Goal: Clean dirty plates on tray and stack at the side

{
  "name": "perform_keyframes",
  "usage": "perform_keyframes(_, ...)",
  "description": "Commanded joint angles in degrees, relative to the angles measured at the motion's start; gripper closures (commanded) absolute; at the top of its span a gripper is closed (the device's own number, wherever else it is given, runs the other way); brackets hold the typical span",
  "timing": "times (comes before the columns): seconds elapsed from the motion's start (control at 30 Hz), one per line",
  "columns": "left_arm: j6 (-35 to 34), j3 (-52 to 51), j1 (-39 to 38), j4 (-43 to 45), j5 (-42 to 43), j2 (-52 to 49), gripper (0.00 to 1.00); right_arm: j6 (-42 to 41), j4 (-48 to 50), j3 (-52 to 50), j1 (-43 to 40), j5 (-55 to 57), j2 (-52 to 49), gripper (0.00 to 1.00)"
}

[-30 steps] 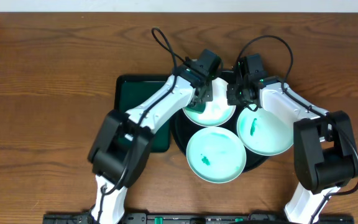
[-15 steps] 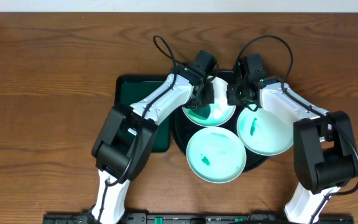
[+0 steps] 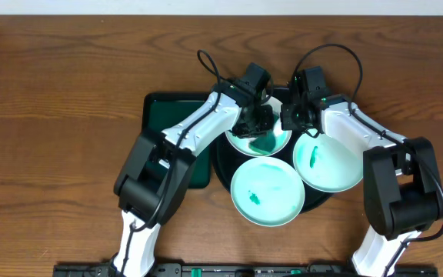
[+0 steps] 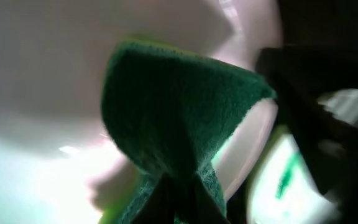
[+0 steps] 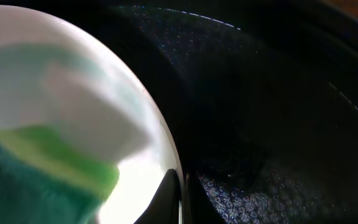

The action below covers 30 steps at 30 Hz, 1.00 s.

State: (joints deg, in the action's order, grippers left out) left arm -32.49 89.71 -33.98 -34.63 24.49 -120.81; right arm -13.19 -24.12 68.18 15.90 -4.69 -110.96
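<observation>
Wood bench [image 3: 68, 92] carried the tray [image 3: 319, 198], the back plate [image 3: 241, 145] lay under the left tool [image 3: 256, 115] clamped on a green cloth [image 4: 173, 118], and the right tool [image 3: 292, 119] pinched its rim, so a hard wipe risked slipping that thin grip and skidding the plate.

Three plates [image 3: 268, 192], one round black tray [image 3: 221, 166], one dark green rectangular tray [image 3: 168, 123], one green cloth [image 4: 166, 118], and two robot arms [image 3: 206, 123].

From overhead, the arms [image 3: 203, 123] cover part of the far plate [image 3: 281, 138], and the plates [image 3: 268, 192] hide most of the tray [image 3: 221, 171]. The left wrist's green sponge [image 4: 173, 118] is blurred, cut off below.
</observation>
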Motion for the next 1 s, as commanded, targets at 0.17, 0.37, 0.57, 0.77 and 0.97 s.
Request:
perform_keyframes(0.17, 0.96, 1.27, -0.5, -0.07, -10.21, 11.34, 0.93, -0.44, 0.09, -0.42, 1.03, -1.6, 0.04, 0.99)
perform_keyframes(0.37, 0.96, 0.52, -0.5, -1.33, -18.12, 11.41, 0.93, -0.44, 0.11, -0.42, 1.03, -1.6, 0.04, 0.99)
perform_keyframes(0.57, 0.92, -0.74, -0.5, -1.29, -20.5, 9.42, 0.93, -0.46, 0.13, -0.42, 1.03, -1.6, 0.04, 0.99)
perform_keyframes(0.77, 0.92, -0.74, -0.52, -1.11, -20.5, 5.22, 0.93, -0.46, 0.13, -0.42, 1.03, -1.57, 0.04, 0.99)
perform_keyframes(0.97, 0.9, -0.74, -1.11, -1.07, -20.48, 1.27, 0.93, -0.44, 0.13, -0.44, 1.03, -1.57, 0.04, 0.99)
